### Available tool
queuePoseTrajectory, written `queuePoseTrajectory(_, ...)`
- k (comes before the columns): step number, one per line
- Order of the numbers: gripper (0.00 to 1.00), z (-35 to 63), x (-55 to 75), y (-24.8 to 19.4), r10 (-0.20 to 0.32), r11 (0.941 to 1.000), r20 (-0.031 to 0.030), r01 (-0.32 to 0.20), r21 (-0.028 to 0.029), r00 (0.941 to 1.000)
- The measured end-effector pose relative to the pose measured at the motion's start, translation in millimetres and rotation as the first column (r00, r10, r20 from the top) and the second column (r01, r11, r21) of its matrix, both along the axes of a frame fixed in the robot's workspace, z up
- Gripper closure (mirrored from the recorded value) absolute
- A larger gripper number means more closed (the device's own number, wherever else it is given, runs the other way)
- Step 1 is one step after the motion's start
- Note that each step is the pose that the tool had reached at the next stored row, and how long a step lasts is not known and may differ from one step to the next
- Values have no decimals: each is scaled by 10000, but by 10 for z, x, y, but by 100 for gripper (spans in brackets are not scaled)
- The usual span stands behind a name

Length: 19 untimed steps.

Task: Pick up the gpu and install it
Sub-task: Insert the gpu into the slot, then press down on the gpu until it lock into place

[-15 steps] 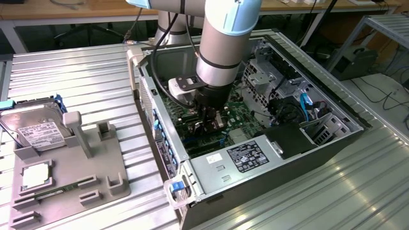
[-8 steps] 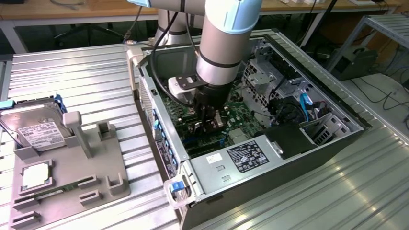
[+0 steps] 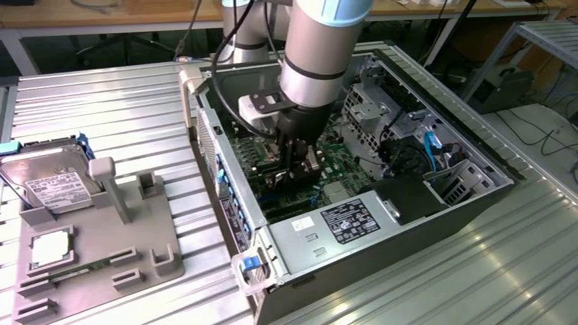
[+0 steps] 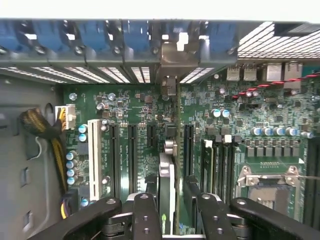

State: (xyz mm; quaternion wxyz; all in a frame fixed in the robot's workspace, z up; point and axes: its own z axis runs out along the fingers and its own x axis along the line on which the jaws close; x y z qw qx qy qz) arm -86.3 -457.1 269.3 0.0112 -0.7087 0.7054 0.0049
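The gpu (image 4: 167, 185) stands on edge in a slot of the green motherboard (image 4: 140, 107), seen from straight above. Its silver bracket (image 4: 172, 57) lies against the case's rear slot wall. My gripper (image 4: 175, 215) straddles the card from above, one black finger (image 4: 146, 217) on each side. A narrow gap shows between the card and the other finger (image 4: 207, 217), so the jaws stand open around it. In the exterior view the gripper (image 3: 298, 172) reaches down deep inside the open computer case (image 3: 470, 145).
Empty black expansion slots (image 4: 131, 150) and a white one (image 4: 94, 155) lie beside the card, with memory slots and the CPU socket (image 4: 267, 182) on the other side. Outside the case a grey holder (image 3: 149, 244) carries a hard drive (image 3: 50, 179) and a CPU chip (image 3: 51, 247).
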Motion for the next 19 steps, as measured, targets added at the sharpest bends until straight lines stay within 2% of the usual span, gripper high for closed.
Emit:
queuePoseTrajectory(5,65,153,0,1,0,10000,12,0,0,10000)
queuePoseTrajectory(8,66,152,0,1,0,10000,15,0,2,10000)
queuePoseTrajectory(12,89,153,0,1,0,10000,14,0,0,10000)
queuePoseTrajectory(19,89,153,0,1,0,10000,14,0,0,10000)
